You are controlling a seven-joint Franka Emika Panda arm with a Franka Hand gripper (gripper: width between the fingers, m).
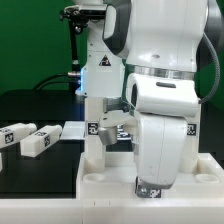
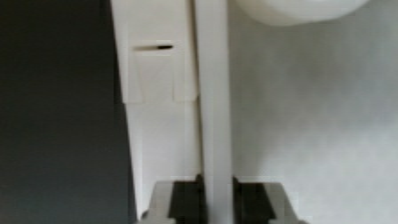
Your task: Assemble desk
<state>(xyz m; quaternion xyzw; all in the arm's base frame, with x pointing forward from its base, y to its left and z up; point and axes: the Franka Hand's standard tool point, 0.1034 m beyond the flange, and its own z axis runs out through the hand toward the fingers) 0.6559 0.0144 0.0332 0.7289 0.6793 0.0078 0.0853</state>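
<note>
The white tabletop [image 1: 110,176] lies flat at the front, with a round socket [image 1: 95,178] near its left end in the exterior view. My gripper [image 1: 150,182] points down over it and is shut on its thin raised rim. In the wrist view the rim [image 2: 210,100] runs straight between my dark fingers [image 2: 185,205], with the gripper [image 2: 212,200] closed on it. Below it are the tabletop [image 2: 311,130] and a round socket [image 2: 294,8]. A leg [image 1: 92,135] stands upright on the tabletop. Two legs [image 1: 14,137] [image 1: 38,143] lie on the black table.
A thin flat white board [image 1: 75,130] lies behind the loose legs. A further tagged white part [image 1: 113,130] shows behind my arm. The arm's base with a blue light [image 1: 100,75] stands at the back. The tabletop's edge has a small slot [image 2: 157,45].
</note>
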